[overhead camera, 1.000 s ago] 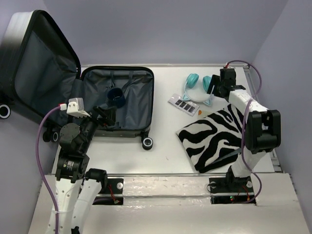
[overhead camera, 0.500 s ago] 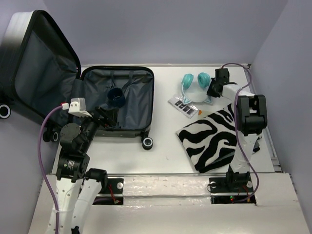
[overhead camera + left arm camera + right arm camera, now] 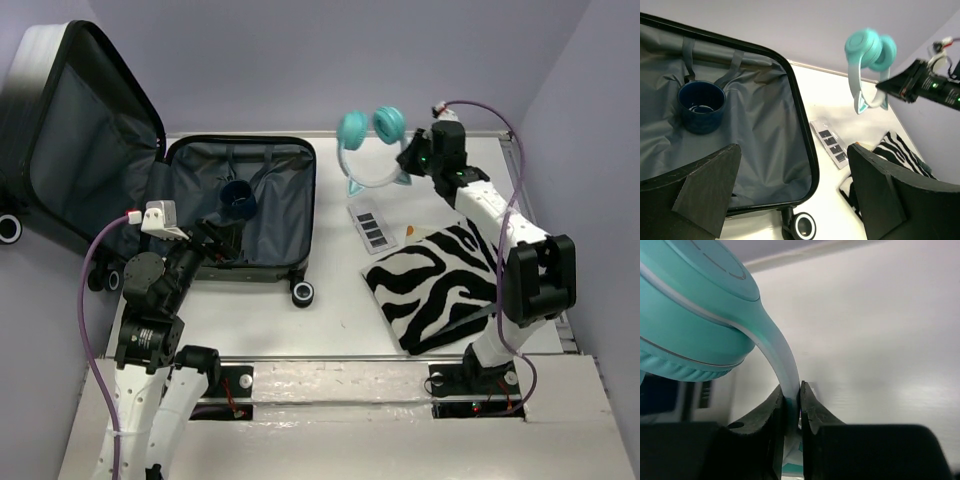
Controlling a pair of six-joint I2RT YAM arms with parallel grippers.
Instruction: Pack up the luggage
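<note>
Right gripper (image 3: pixel 791 402) clamps the teal headphones (image 3: pixel 366 135) by the headband, aloft above the table's (image 3: pixel 330 310) far edge. Carrying step, I judge: next swing left over the open luggage (image 3: pixel 283 205) at the far-left corner, then release. Left gripper (image 3: pixel 216 238) gapes wide at its near rim.

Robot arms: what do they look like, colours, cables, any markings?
Left arm and right arm match: white links, black joint housings, a purple cable looping along each. Left pincer and right pincer have black fingers. Green lights glow at the right wrist.
</note>
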